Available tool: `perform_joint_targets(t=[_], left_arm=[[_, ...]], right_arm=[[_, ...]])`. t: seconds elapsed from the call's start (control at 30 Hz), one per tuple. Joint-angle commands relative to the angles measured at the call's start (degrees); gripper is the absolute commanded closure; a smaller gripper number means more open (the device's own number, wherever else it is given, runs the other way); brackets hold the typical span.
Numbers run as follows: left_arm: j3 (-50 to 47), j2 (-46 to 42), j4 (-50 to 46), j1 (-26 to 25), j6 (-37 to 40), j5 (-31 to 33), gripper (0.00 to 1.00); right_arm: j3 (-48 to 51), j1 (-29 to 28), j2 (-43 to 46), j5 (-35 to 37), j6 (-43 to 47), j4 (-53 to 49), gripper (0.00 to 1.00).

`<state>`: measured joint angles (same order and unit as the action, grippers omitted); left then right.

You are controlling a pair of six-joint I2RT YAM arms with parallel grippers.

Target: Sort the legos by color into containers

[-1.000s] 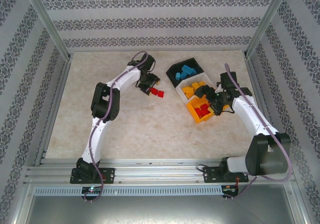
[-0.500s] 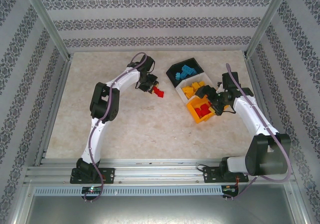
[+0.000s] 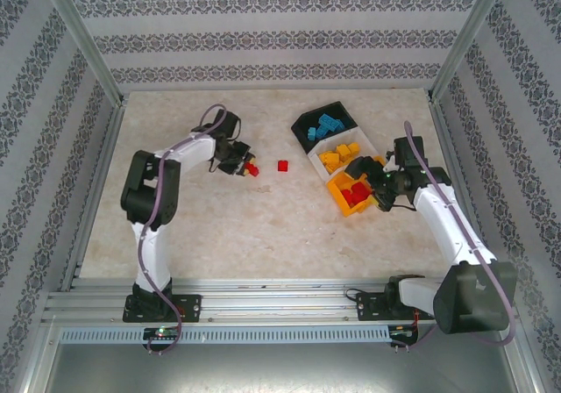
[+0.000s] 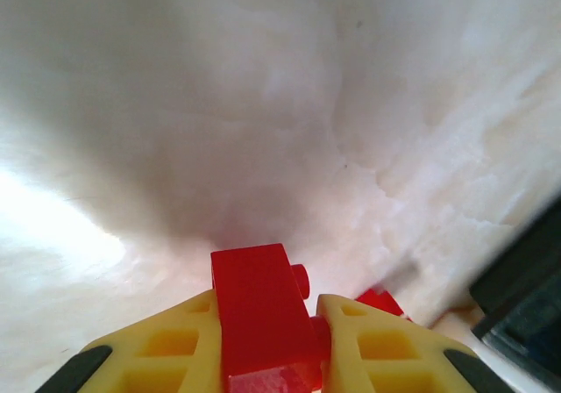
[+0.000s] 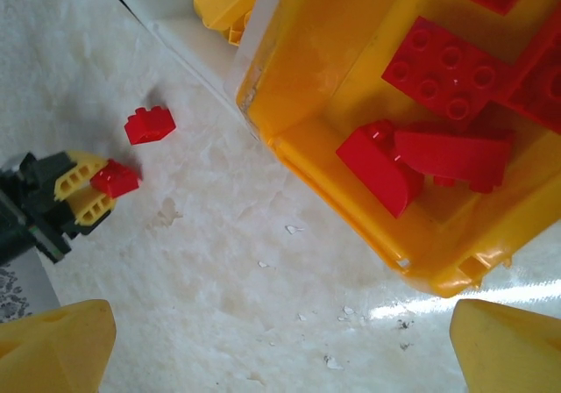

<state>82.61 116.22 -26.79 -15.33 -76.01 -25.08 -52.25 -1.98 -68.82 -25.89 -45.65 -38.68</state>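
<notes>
My left gripper (image 3: 242, 167) is shut on a red lego (image 3: 252, 169) just above the table, left of centre; in the left wrist view the brick (image 4: 261, 310) sits clamped between the yellow fingers (image 4: 180, 349). A second red lego (image 3: 283, 166) lies loose to its right. The containers stand in a row: a black bin (image 3: 302, 123) with blue legos (image 3: 326, 127), a white bin (image 3: 317, 159) with yellow legos (image 3: 338, 156), and an orange bin (image 3: 337, 198) with red legos (image 3: 355, 191). My right gripper (image 3: 379, 198) hovers open beside the orange bin (image 5: 333, 169).
Metal frame posts and patterned walls enclose the table. The right wrist view looks past the orange bin's corner to the loose red lego (image 5: 149, 125) and my left gripper (image 5: 81, 196) on bare table. A corner of the white bin (image 5: 153, 3) shows there too.
The left gripper has shut on one of two red legos and drawn it left, leaving the other on the table. The right arm has shifted slightly.
</notes>
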Motion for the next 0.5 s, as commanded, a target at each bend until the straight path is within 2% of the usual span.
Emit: perform_joint_targets(t=[0.0,0.17,0.33,0.47], left_arm=[[-4.5,-5.7,9.0,1.3,6.5,-5.4,0.74],[-10.3,-9.9,13.1,1.4,13.3,-15.3,0.74],[-15.2,-16.1,16.1,1.2,20.2,-20.8,0.72],[-16.2,-21.2,14.1,0.9,24.3,-23.5,0.72]], right_arm=[[2.0,-1.4,0.9,-0.5,-4.3,0.9,0.02],[1.4,-6.2,-1.8,-0.6,-6.9,0.5,0.02],[-1.2,-13.3,-5.0,1.7,-7.6,-1.1,0.02],[-2.0,-16.6,-8.4,0.3,-8.0,-0.5,0.02]])
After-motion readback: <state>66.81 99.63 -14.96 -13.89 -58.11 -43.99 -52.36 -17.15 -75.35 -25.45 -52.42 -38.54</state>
